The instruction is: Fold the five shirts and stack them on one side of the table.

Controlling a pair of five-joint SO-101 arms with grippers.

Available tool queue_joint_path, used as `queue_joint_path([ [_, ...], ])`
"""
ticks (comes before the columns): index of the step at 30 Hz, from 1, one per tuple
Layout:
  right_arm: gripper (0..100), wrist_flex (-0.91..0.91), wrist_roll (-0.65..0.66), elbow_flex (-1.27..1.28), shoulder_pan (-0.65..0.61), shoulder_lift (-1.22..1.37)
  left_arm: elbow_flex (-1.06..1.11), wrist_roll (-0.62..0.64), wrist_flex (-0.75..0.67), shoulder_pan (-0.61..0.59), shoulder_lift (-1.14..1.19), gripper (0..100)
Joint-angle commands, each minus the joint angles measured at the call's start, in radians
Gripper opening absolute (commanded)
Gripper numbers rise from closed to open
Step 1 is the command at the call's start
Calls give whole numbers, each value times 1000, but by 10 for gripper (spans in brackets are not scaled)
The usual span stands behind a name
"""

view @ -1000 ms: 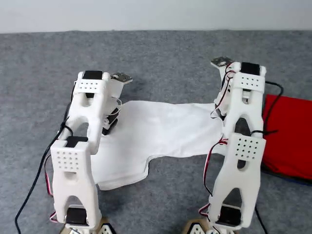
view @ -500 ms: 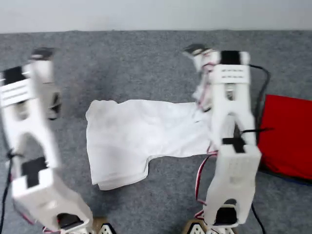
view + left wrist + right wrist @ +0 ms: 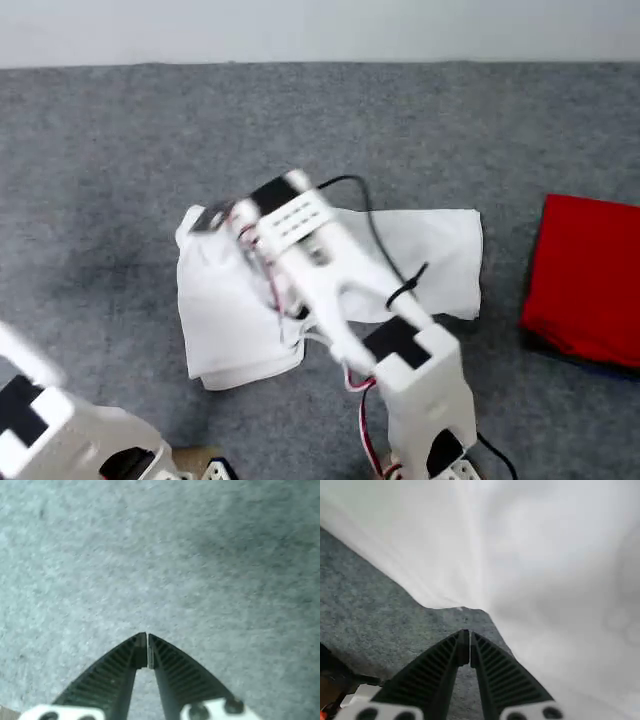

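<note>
A white shirt (image 3: 225,310) lies spread on the grey carpet in the middle of the table, with its left part bunched in folds. My right arm reaches diagonally across it, and my right gripper (image 3: 212,218) is over the inner corner of the shirt's near edge. In the right wrist view that gripper (image 3: 466,635) is shut, its tips at the edge where the white shirt (image 3: 545,555) meets the carpet. My left gripper (image 3: 147,637) is shut over bare carpet with nothing in it. A folded red shirt (image 3: 585,280) lies at the right edge.
The grey carpet (image 3: 100,150) covers the whole table. My left arm's white body (image 3: 50,435) sits in the near left corner. A dark layer peeks out under the red shirt's near edge.
My right arm has swung from the shirt's right side across to the inner corner of its near edge. My left arm has pulled back from the shirt to the near left corner.
</note>
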Motion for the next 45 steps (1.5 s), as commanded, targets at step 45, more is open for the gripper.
queue_joint_path([
  [45,248,-636,-6,600,-360,-242,-5,-66,5,-104,-57,15],
])
